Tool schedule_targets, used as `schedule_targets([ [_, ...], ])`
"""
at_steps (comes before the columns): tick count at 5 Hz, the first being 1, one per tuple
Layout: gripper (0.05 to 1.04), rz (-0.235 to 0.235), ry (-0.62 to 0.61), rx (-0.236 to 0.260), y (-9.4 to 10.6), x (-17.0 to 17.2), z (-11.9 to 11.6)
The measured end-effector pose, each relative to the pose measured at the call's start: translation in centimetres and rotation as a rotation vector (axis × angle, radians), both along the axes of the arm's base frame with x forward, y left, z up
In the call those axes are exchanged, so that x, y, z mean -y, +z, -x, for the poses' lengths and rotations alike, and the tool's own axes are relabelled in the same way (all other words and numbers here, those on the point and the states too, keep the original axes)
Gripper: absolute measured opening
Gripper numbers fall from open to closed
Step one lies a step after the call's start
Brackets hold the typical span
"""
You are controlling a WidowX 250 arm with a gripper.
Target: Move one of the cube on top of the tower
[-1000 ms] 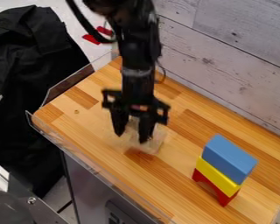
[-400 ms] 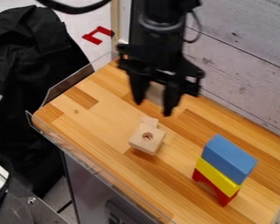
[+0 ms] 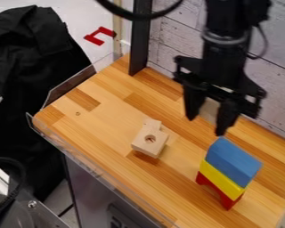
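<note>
While jaws hang near tower (image 3: 229,168), cube (image 3: 209,110) between

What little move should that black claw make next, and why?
Probably ease the gripper across until the pale wooden block it holds is over the blue block, before lowering it. The blue block is the top piece, above a yellow block and a red arch, and the gripper looks off to its upper left in the picture.

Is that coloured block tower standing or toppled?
Standing: the blue block sits on the yellow one, which rests on the red arch.
</note>
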State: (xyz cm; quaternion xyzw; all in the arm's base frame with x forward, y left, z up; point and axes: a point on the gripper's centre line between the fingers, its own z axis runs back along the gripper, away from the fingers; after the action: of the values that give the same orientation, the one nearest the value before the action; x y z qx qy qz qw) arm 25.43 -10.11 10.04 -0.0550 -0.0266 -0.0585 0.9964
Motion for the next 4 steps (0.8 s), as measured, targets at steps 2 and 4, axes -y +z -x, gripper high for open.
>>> schedule_targets([
  [2,0.562,0.023,-0.030,0.001,-0.1,1.6,0.2],
  [4,0.562,0.023,-0.048,-0.035,-1.6,2.7,0.9],
])
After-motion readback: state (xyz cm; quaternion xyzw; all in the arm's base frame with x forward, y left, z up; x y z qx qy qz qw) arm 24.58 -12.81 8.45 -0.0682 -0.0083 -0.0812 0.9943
